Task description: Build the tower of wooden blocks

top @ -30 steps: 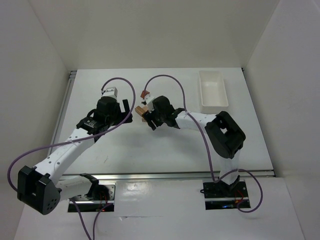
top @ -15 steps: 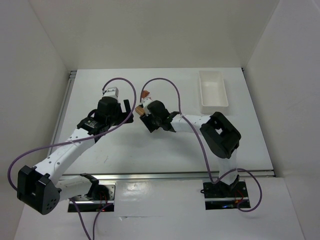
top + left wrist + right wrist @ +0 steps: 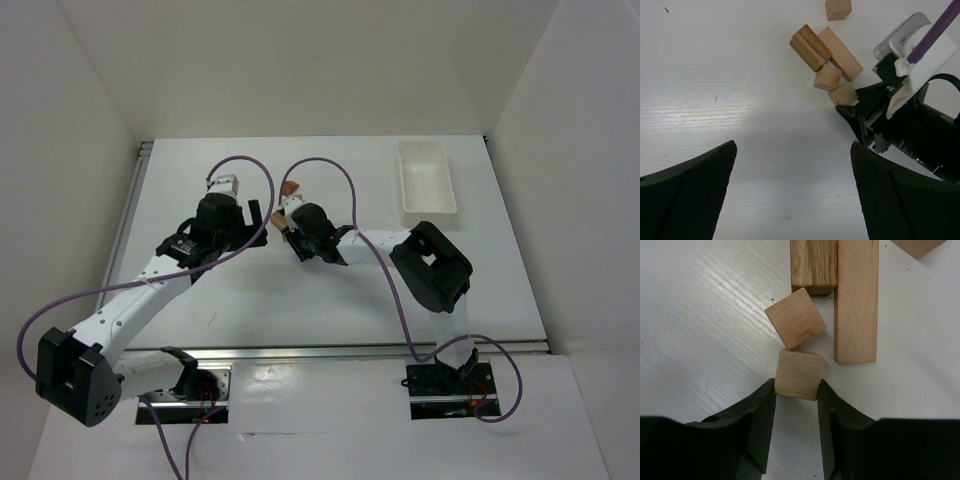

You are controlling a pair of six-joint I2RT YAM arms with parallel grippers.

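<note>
Loose wood blocks lie flat on the white table, none stacked. In the right wrist view my right gripper (image 3: pixel 796 387) is shut on a small light-tan cube (image 3: pixel 798 374), one fingertip pressing each side. A second cube (image 3: pixel 795 318) touches its far corner. Beyond are a long tan block (image 3: pixel 855 300) and a darker grained block (image 3: pixel 813 265). The left wrist view shows the same cluster (image 3: pixel 828 78) ahead and to the right. My left gripper (image 3: pixel 792 165) is open over bare table. A reddish-brown block (image 3: pixel 290 187) lies just beyond the right gripper (image 3: pixel 290 230).
A white rectangular tray (image 3: pixel 428 180) stands at the back right. Another tan block (image 3: pixel 838 8) lies apart from the cluster. The two wrists are close together mid-table, with purple cables (image 3: pixel 240 162) looping above them. White walls enclose the table on three sides.
My right gripper has come down into the block cluster and its jaws have narrowed onto the small cube. The left arm has stayed where it was, jaws wide.
</note>
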